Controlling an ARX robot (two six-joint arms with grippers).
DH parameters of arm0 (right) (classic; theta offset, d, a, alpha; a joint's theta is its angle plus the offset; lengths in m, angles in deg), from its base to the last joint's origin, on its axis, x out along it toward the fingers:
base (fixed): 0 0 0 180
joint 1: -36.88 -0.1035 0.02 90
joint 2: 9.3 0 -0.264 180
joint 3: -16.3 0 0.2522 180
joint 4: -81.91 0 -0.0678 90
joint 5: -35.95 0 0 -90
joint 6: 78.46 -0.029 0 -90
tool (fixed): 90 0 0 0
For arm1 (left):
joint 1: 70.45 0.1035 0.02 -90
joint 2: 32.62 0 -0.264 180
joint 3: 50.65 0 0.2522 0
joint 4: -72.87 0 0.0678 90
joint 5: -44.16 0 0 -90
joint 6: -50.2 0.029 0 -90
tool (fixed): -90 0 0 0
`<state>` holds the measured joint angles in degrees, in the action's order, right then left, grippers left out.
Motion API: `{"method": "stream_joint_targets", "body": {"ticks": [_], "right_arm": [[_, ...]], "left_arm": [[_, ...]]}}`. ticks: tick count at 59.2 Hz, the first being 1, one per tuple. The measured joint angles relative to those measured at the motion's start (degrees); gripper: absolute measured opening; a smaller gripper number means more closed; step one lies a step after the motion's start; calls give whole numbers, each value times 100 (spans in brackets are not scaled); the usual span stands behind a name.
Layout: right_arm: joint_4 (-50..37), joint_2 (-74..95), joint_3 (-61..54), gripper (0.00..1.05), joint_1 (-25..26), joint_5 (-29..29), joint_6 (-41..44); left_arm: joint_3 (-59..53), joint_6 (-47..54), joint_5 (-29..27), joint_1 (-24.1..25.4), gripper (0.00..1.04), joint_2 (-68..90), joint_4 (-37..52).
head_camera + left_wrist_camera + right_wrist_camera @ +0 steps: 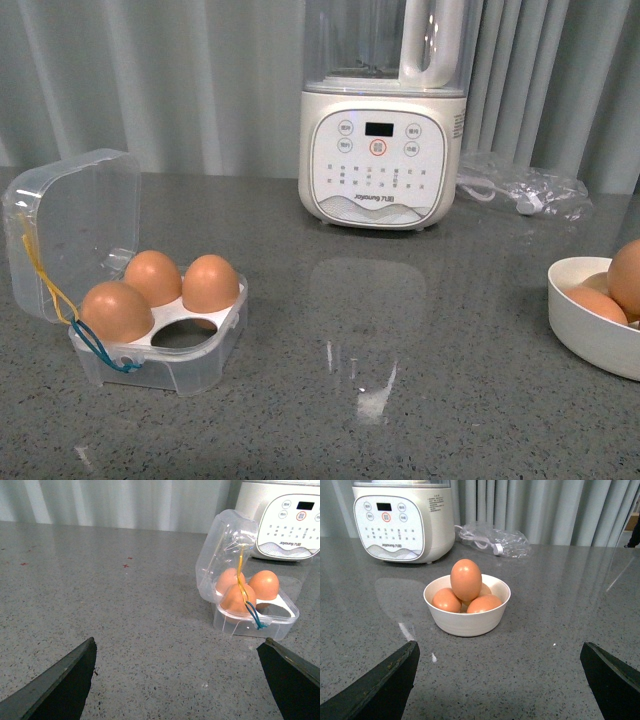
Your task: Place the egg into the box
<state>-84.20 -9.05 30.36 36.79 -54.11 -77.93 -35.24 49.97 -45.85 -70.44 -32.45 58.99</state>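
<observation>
One tall white blender [382, 150] stands far, middle. Near left, the open box [195, 372] holds three eggs [152, 277], with one hole showing. Right, the bowl [465, 622] carries the egg [466, 579] atop other eggs [446, 600]. My left claw [180, 680] and right claw [500, 680] hang spread, holding nothing.

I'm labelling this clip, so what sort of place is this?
Probably a kitchen-like counter: grey stone countertop, a Joyoung blender-type appliance, eggs in a white bowl and a clear egg box.
</observation>
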Motion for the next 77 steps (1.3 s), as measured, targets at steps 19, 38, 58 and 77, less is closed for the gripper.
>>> {"method": "stream_joint_targets", "body": {"ticks": [19,38,58,77], "right_arm": [[0,0,0,98,0,0,0],[0,0,0,98,0,0,0],[0,0,0,98,0,0,0],[-2371,1506,201,98,249,-151,96]], "left_arm": [[0,0,0,0,98,0,0],[0,0,0,0,98,0,0],[0,0,0,0,98,0,0],[0,0,0,0,98,0,0]]}}
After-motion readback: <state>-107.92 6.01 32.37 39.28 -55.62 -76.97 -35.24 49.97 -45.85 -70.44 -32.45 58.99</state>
